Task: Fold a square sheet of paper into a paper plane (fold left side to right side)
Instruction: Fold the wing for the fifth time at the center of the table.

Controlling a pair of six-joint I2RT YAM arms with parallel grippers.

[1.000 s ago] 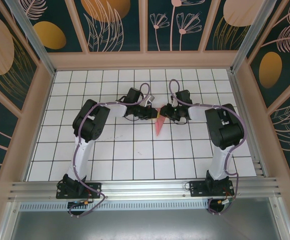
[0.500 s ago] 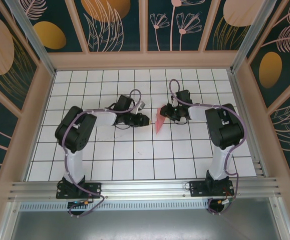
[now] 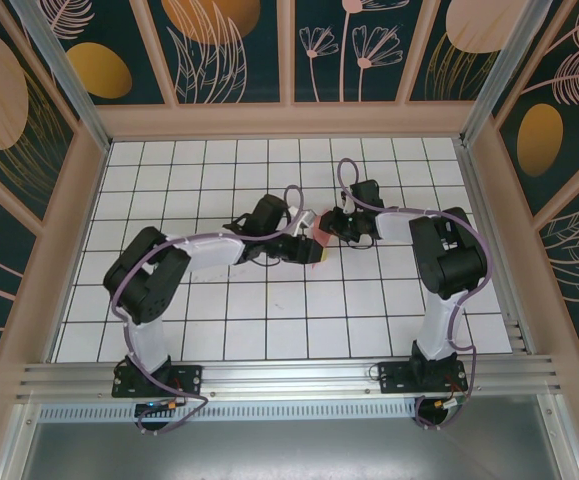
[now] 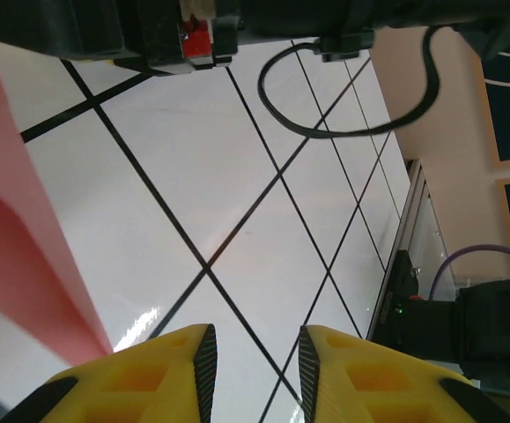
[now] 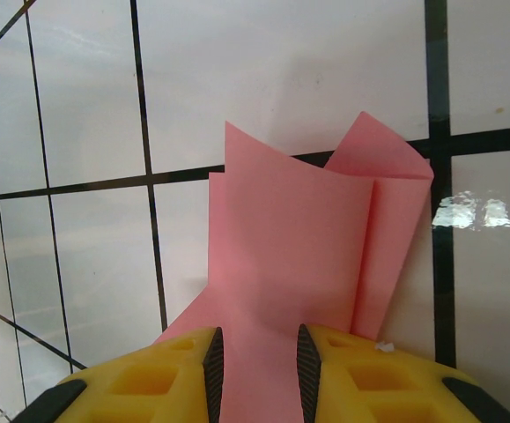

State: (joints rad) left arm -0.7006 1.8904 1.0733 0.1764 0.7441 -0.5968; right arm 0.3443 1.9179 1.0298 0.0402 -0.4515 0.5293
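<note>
The salmon-pink paper plane [image 5: 299, 238] lies on the white grid table as a folded strip with two layered flaps at its far end. My right gripper [image 5: 259, 339] straddles its near end, jaws apart, with the paper running flat through the gap. In the top view only a small pink patch of the paper [image 3: 321, 238] shows, between my right gripper [image 3: 332, 228] and my left gripper [image 3: 314, 252]. My left gripper [image 4: 255, 339] is open over bare tiles with nothing between its fingers. A pink flap [image 4: 8, 203] rises just to its left.
The table [image 3: 219, 300] is a white tiled grid, walled by a tan frame [image 3: 289, 120] with dark floral panels. The right wrist's black body and a looping cable [image 4: 325, 97] hang close ahead of my left gripper. Both arm bases stand at the near rail.
My left gripper drew back to the left, then came right again over the paper, and its jaws widened a little. The paper's long tip is now covered. My right arm has held still.
</note>
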